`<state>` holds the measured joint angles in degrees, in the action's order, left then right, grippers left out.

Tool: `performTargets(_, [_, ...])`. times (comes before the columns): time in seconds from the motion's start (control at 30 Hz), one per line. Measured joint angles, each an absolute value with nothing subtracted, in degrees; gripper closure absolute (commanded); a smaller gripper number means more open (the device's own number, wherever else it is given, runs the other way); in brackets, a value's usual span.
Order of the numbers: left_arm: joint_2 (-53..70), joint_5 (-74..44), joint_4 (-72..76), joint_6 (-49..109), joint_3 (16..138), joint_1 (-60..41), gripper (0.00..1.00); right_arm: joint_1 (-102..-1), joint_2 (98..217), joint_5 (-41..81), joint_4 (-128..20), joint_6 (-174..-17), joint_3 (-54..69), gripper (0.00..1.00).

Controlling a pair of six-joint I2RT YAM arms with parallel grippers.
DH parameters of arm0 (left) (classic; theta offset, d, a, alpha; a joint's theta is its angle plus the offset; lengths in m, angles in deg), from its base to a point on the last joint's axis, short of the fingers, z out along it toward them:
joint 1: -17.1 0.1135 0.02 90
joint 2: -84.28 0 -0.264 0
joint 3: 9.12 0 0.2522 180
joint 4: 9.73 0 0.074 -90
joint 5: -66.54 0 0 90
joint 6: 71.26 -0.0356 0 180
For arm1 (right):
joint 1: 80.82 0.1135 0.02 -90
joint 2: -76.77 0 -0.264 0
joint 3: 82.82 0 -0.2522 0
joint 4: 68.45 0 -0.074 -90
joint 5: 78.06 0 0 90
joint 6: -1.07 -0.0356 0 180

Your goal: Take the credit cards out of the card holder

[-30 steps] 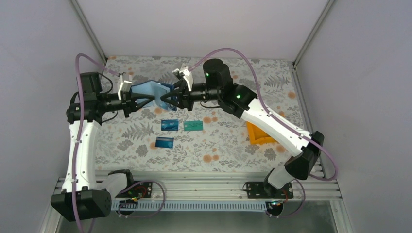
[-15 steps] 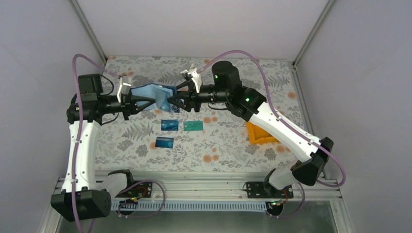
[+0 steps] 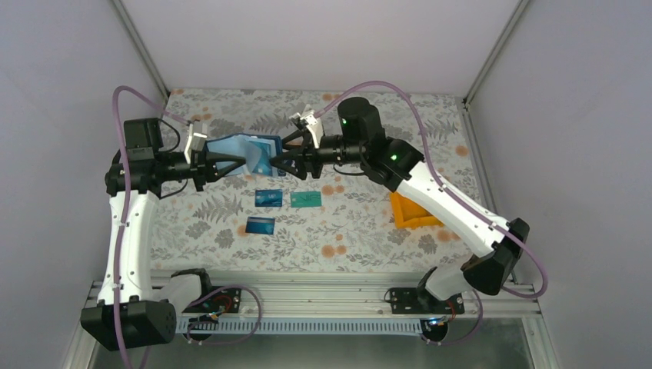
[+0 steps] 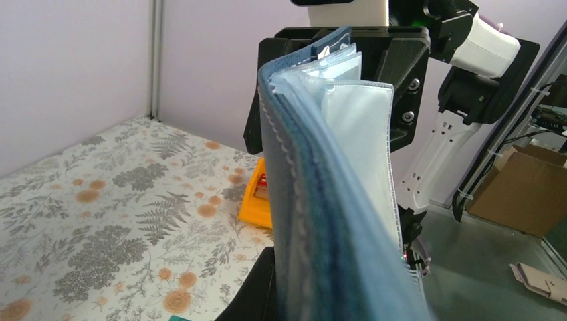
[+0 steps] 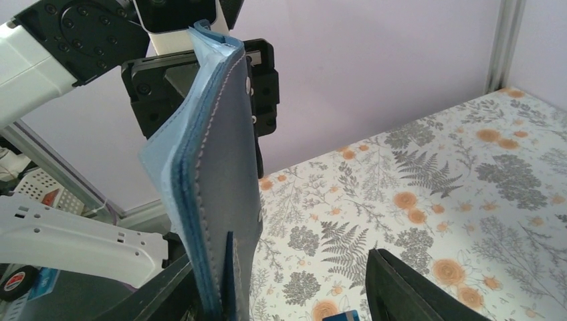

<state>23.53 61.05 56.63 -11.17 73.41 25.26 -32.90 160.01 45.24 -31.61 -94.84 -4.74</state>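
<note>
The card holder (image 3: 240,151) is a blue wallet held up on edge above the table's back left. My left gripper (image 3: 219,163) is shut on its left end; in the left wrist view the holder (image 4: 321,200) fills the middle and hides the gripper (image 4: 301,311). My right gripper (image 3: 277,161) is open, with the holder's free end (image 5: 217,174) against its left finger (image 5: 157,294) and the right finger well apart. Two blue credit cards (image 3: 268,197) (image 3: 261,224) and a teal-green one (image 3: 306,199) lie on the table. I see no red card for certain.
An orange bin (image 3: 410,212) stands right of centre; in the left wrist view the bin (image 4: 254,200) shows something reddish inside. The table has a floral cover (image 3: 346,231), with frame posts at the back corners.
My right gripper has opened wider and moved slightly to the right. The holder, earlier stretched between both grippers, is still held by the left gripper, with its free end between the right gripper's open fingers.
</note>
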Motion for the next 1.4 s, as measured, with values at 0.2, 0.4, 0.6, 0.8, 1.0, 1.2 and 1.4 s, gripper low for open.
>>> performTargets(0.2, [23.5, 61.0, 56.7, -11.5, 73.4, 25.3, 0.98, -32.9, 162.7, 48.5, -31.9, -95.3, -6.1, 0.64])
performTargets(0.4, [23.5, 60.6, 56.8, -11.7, 73.4, 25.7, 0.92, -32.9, 164.0, 51.4, -32.8, -96.8, -6.4, 0.96])
performTargets(0.6, [23.4, 59.4, 53.9, -8.7, 73.2, 25.9, 0.18, -32.9, 164.5, 48.4, -31.7, -98.3, -7.4, 0.96])
performTargets(0.8, [23.3, 57.4, 51.0, -5.2, 72.4, 25.9, 0.00, -32.9, 167.2, 34.2, -24.1, -102.0, -12.1, 0.96])
performTargets(1.0, [23.3, 55.6, 49.7, -4.2, 72.4, 26.0, 0.00, -33.0, 172.3, 12.4, -12.6, -107.4, -17.4, 0.96])
performTargets(1.2, [23.3, 55.1, 49.3, -3.7, 72.3, 25.9, 0.02, -32.8, 179.7, 1.7, -4.4, -109.6, -21.4, 0.96])
performTargets(1.4, [23.3, 54.8, 47.0, -1.1, 70.8, 25.9, 0.03, -30.8, 183.7, 1.8, -2.3, -110.1, -26.8, 0.96])
